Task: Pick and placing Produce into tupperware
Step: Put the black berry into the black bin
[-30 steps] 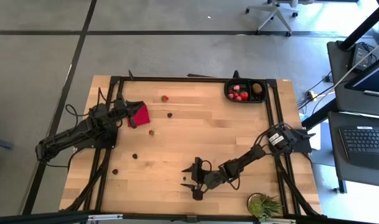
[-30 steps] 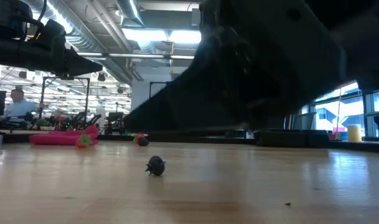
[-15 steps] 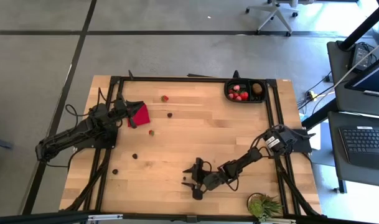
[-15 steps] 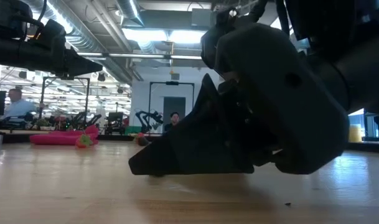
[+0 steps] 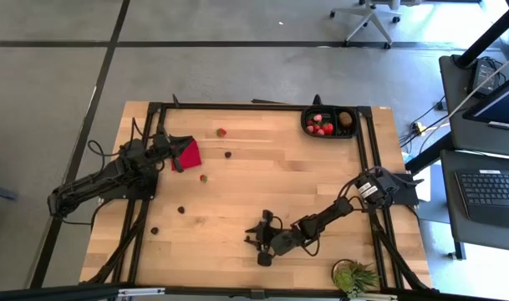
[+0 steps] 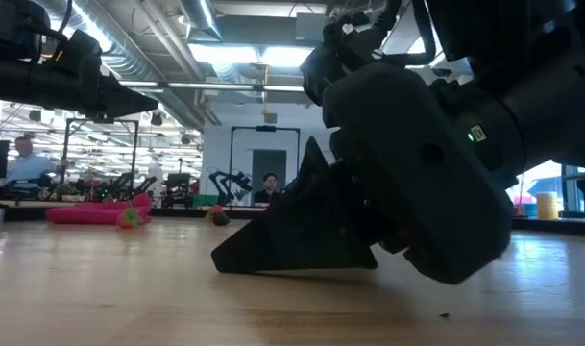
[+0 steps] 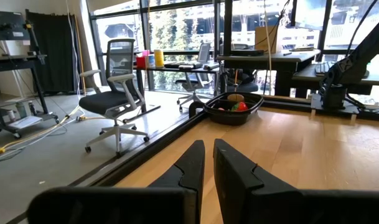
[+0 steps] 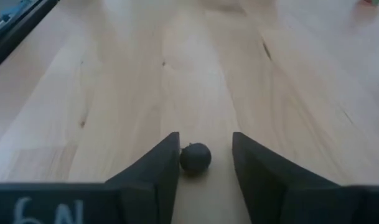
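Right hand (image 8: pixel 205 171) lies low on the table, fingers flanking a dark berry (image 8: pixel 195 157).

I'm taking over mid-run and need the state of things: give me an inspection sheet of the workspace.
Surface: wooden table, black frame rails.
Job's things: tupperware at far right corner, holding red pieces and a brown lump; loose red pieces and dark berries scattered on the left half; one dark berry between the right jaws.
Clutter: red cloth; green plant.
Grippers: right gripper down at the table's near middle, only one jaw touching the berry; left gripper shut by the cloth.
Cables: along both arms.
Surroundings: office chairs, desks, people far behind.
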